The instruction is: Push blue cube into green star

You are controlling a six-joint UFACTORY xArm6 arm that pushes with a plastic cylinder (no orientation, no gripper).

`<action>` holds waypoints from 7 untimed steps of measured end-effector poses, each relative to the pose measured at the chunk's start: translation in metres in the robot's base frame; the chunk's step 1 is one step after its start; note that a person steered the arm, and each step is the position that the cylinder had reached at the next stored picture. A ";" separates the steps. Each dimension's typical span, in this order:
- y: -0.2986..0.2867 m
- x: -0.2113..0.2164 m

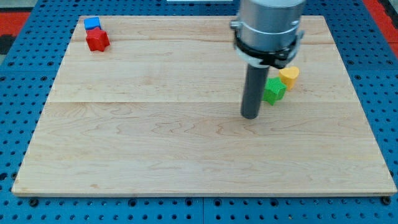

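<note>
A blue cube (92,23) sits near the top left corner of the wooden board (155,137), touching a red star-like block (97,40) just below it. A green star-like block (274,89) lies at the view's right of centre, partly behind my rod. My tip (250,116) rests on the board just left of and below the green block, very close to it. The tip is far to the right of the blue cube.
A yellow block (289,76) touches the green block on its upper right. The arm's grey body (268,28) hangs over the board's top right part. Blue pegboard (25,74) surrounds the board.
</note>
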State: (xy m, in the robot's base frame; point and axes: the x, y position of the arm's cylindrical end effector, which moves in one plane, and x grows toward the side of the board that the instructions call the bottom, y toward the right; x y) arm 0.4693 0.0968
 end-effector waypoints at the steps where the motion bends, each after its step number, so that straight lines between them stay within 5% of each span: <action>1: 0.005 -0.027; 4: 0.056 0.009; 6: -0.121 0.027; 7: -0.234 -0.018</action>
State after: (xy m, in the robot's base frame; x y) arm 0.4513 -0.1375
